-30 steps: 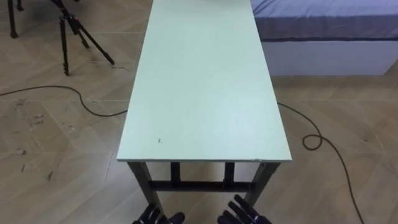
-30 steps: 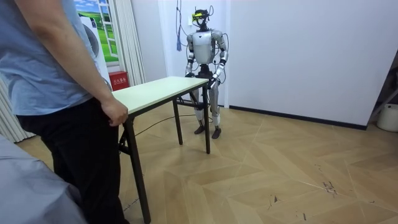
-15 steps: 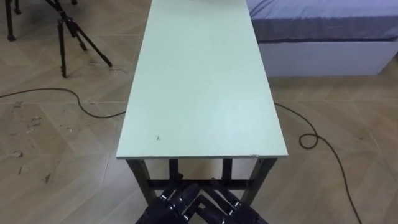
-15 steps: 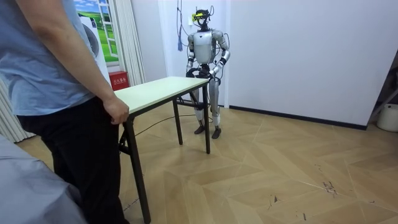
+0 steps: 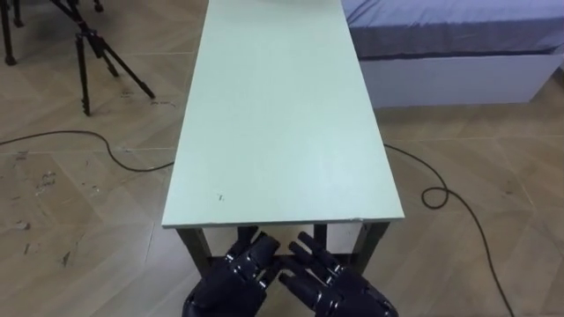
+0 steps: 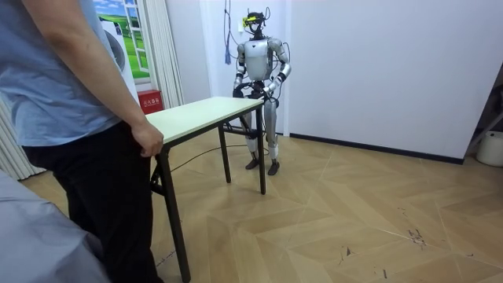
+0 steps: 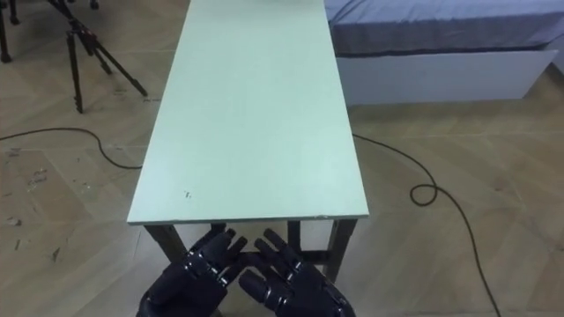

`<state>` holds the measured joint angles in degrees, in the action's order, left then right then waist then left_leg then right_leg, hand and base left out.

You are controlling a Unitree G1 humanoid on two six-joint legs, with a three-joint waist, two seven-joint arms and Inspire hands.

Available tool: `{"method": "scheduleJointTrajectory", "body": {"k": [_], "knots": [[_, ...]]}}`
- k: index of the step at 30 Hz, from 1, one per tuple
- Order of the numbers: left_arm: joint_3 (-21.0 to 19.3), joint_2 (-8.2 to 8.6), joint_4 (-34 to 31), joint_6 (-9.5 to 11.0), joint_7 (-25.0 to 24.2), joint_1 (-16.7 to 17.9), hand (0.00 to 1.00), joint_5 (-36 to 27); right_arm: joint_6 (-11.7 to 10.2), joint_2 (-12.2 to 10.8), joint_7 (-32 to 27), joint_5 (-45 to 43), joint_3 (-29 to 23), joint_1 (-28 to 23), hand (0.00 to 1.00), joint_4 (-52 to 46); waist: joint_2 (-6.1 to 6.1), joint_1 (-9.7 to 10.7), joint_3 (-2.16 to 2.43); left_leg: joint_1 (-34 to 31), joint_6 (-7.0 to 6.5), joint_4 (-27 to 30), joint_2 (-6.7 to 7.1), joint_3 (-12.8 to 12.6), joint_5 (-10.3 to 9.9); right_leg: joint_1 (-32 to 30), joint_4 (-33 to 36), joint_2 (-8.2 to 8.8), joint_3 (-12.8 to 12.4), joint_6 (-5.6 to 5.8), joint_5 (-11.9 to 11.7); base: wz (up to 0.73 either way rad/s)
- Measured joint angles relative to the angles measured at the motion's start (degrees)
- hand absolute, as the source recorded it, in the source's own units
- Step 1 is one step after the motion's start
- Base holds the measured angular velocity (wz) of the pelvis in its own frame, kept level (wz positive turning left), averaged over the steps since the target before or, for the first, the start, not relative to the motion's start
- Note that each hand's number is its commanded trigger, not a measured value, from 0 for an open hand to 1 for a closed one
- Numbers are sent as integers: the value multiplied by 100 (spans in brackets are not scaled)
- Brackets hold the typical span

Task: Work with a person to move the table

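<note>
Hovering just short of the table (image 5: 282, 114), left hand (image 5: 231, 283) and right hand (image 5: 342, 289) (both spread straight).

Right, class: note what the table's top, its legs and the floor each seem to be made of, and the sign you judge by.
Table top: likely laminated board, pale green, matt; flat, even colour, thin edge. Legs: probably painted metal; slim, black, straight bars. Floor: wood or wood-look planks, chevron-laid with visible grain.
</note>
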<state>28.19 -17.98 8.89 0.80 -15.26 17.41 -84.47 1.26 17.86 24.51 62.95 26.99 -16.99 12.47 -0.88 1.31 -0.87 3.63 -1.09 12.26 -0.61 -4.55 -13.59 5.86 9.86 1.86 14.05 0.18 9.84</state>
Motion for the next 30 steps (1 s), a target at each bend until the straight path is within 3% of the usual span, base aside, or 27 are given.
{"method": "scheduleJointTrajectory", "body": {"k": [4,6,9,14,19,25,30], "knots": [[-129,-63,21,-11,119,-165,0,0,6,48,-88,0,-8,197,0,51,5,-16,-9,15,-11,15,4,2,12,14,-2,5,-16,0,0,0],[-179,-95,32,-81,242,-222,0,53,17,62,-190,-78,-7,380,0,62,17,-28,-34,19,-16,23,9,-2,21,10,-6,9,-26,0,0,0],[-325,-68,179,-206,402,-434,0,166,184,1,-258,-241,1,724,0,340,51,-53,-63,21,-14,37,8,-10,23,20,-7,5,-26,0,0,0],[-486,171,693,-282,768,-954,0,80,409,-9,-653,56,30,1098,0,484,48,-192,-64,34,-15,49,6,-3,27,19,-6,5,-56,-1,-1,0],[-1001,246,764,-344,1013,-992,0,31,613,-18,-1015,264,28,1272,0,482,41,-188,-68,69,-15,44,4,-8,28,20,-9,6,-83,-2,-1,-2],[-1169,452,791,-420,1248,-1027,0,2,822,-106,-1405,940,-161,1296,0,478,43,-180,-69,114,-27,26,8,-4,46,68,-7,18,-91,-1,-1,0],[-1289,579,790,-450,1452,-1041,0,-37,827,-191,-1657,1185,-256,1296,0,477,32,-162,-62,116,-18,0,9,-3,55,95,-4,9,-67,-3,-2,0]]}}
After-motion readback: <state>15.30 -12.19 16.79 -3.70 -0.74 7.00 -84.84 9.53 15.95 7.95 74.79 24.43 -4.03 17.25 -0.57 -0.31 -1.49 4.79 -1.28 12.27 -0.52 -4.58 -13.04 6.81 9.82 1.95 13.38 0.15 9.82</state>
